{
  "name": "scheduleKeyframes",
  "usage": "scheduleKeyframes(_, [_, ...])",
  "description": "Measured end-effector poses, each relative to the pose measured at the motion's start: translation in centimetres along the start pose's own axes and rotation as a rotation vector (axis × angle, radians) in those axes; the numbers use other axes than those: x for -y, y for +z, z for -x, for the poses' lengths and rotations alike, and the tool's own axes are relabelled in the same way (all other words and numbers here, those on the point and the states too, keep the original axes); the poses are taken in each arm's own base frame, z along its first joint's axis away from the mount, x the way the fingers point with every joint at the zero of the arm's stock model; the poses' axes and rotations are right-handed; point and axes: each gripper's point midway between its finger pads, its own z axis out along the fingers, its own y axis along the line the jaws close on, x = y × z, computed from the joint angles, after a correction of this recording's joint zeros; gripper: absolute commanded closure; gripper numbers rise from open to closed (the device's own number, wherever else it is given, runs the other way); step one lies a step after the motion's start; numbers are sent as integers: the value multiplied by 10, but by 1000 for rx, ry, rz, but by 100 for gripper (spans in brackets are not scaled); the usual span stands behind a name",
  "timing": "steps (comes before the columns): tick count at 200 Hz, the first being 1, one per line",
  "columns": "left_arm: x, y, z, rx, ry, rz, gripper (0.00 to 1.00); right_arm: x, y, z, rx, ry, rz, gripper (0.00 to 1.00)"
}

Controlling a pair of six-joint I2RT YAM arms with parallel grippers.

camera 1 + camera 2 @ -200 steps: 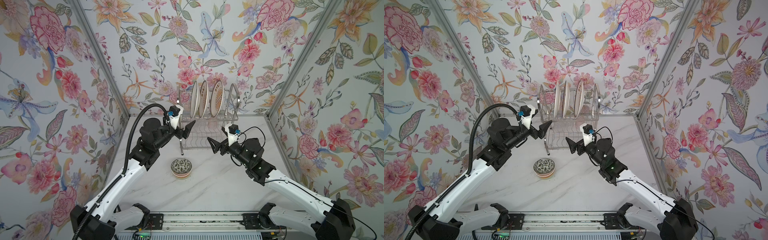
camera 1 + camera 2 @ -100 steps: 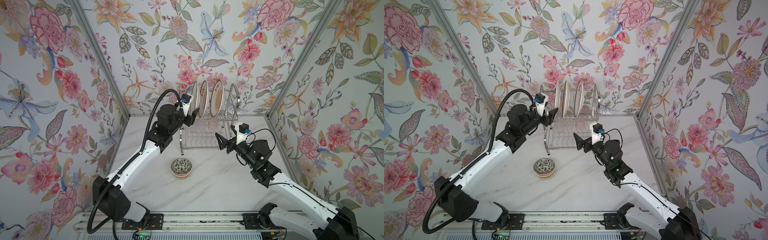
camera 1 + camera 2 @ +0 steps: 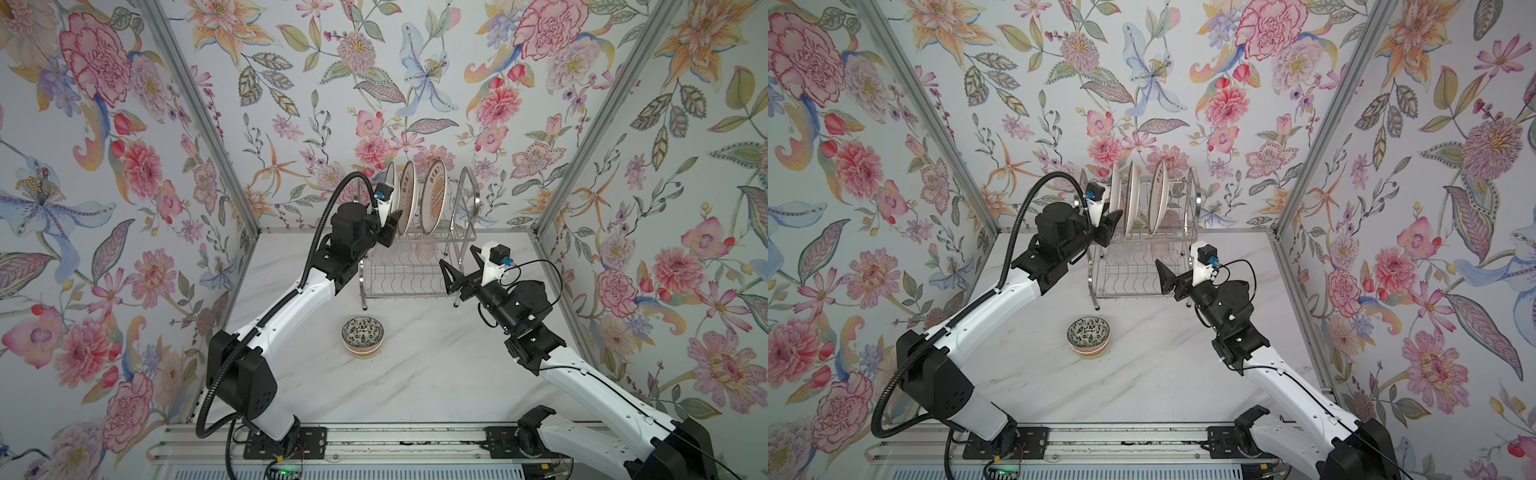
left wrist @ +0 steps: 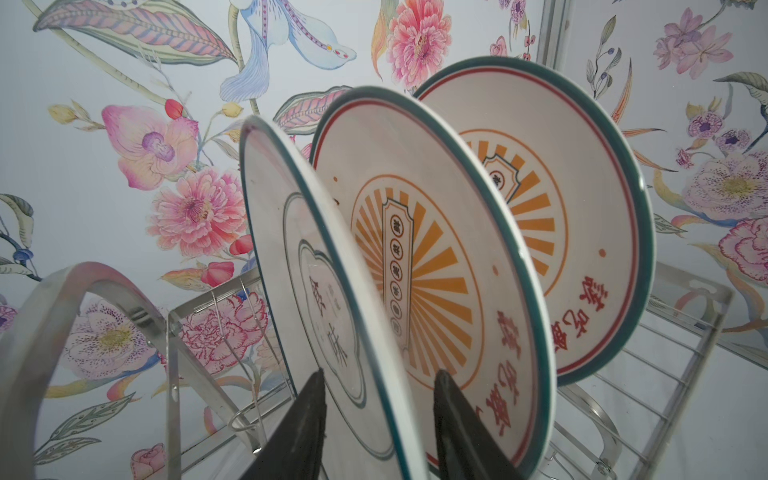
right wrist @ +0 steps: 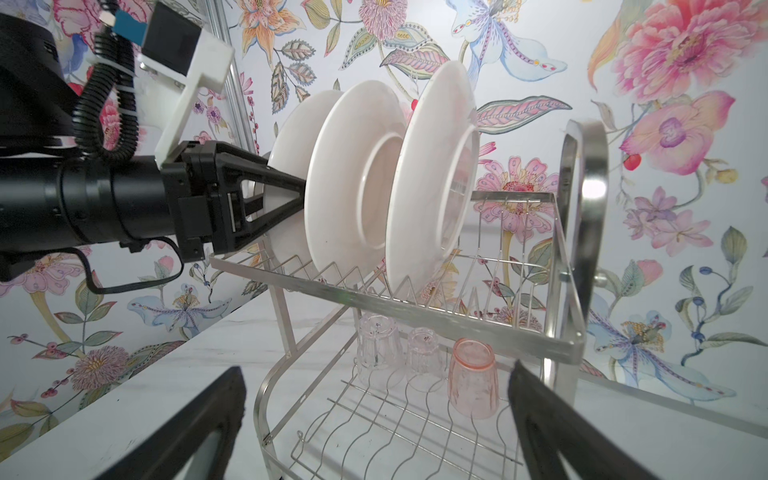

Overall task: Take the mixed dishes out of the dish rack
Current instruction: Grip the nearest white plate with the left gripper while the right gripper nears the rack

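- Where the white, grey-veined marble tabletop (image 3: 415,374) lies closest to the arms' bases, a small round bowl with a black-and-white patterned inside and orange-banded outside (image 3: 363,332) stands upright by itself. It is already out of the rack and well clear of both arms.
- Further in, the right gripper (image 3: 451,276) hangs near the front right corner of the two-tier shiny steel wire dish rack (image 3: 409,293). Its fingers are spread wide with nothing between them, and it faces the lower shelf, which looks like readiness for the cups.
- On that lower shelf stand two small clear ribbed cups (image 5: 378,345) (image 5: 424,353) and one pink-tinted cup (image 5: 473,382), all mouth down, presumably to drain. The upper shelf's front rail (image 5: 415,307) passes just above them, so they would probably have to come out sideways and low.
- On the upper shelf, the left gripper (image 4: 380,374) straddles the lower edge of the end plate, white with a teal rim and a grey outlined centre (image 4: 316,270). One black finger (image 4: 309,415) sits behind it and one (image 4: 457,432) in front. They are partly drawn in but not yet clenched, since a gap shows on the front side.
- This plate stands on edge in its wire slot, so it likely has to lift up before coming away.
- The teal-rimmed plate with an orange sunburst centre (image 4: 436,257) stands just beside the rear finger and crowds it. A matching plate (image 4: 582,208) stands beyond.
- The rack's arched steel side frame (image 4: 62,332) hems the gripper's other side.
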Motion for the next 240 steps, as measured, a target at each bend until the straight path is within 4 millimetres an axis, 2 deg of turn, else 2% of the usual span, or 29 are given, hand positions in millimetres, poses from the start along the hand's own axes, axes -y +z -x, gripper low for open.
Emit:
scheduleKeyframes(37, [-2, 0, -2, -8, -10, 20, 62, 1, -2, 7, 23, -2, 4, 1])
scheduleKeyframes(84, [0, 0, -2, -9, -21, 25, 71, 2, -3, 2, 16, -2, 2, 1])
scheduleKeyframes(159, [2, 1, -3, 1, -33, 27, 76, 4, -3, 2, 15, -4, 5, 1])
scheduleKeyframes(213, [2, 3, -12, 1, -47, 46, 88, 3, -3, 2, 13, 3, 13, 1])
scheduleKeyframes(240, [-1, 3, -12, 7, -54, 72, 98, 2, -1, -2, 3, 4, 19, 1])
